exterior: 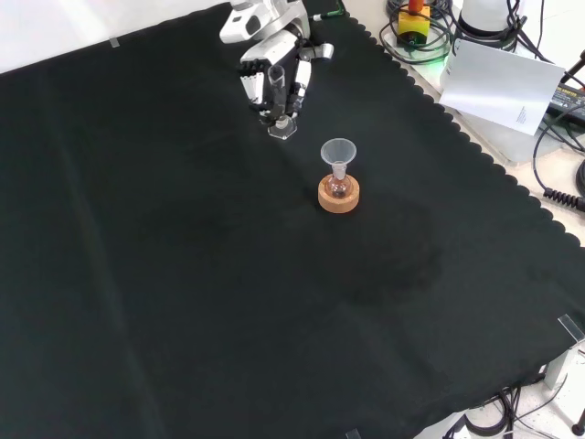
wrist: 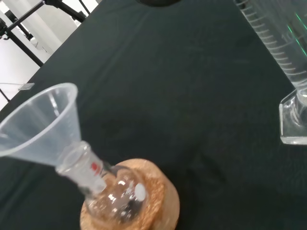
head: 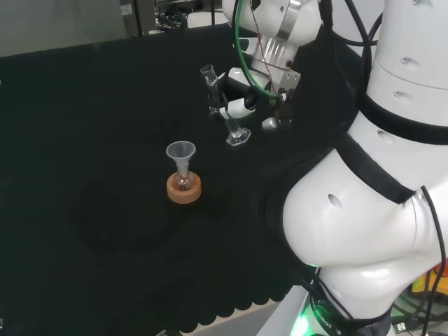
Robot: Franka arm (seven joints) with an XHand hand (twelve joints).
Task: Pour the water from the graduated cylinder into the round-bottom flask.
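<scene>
- The hand (head: 241, 106) has its fingers (exterior: 299, 80) curled round the graduated cylinder (head: 222, 105), which leans, base hovering just above the bench (exterior: 183, 274).
- Left and nearer in the head view, the round-bottom flask (head: 183, 182) sits in a cork ring (head: 184, 190), presumably to steady it.
- A funnel (head: 181, 152) in its neck widens the target.

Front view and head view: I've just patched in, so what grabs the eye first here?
The robot hand at the front view's top, curled round the graduated cylinder, which leans slightly with its base above the cloth. Next, the round-bottom flask on its cork ring mid-cloth, a clear funnel in its neck.
</scene>
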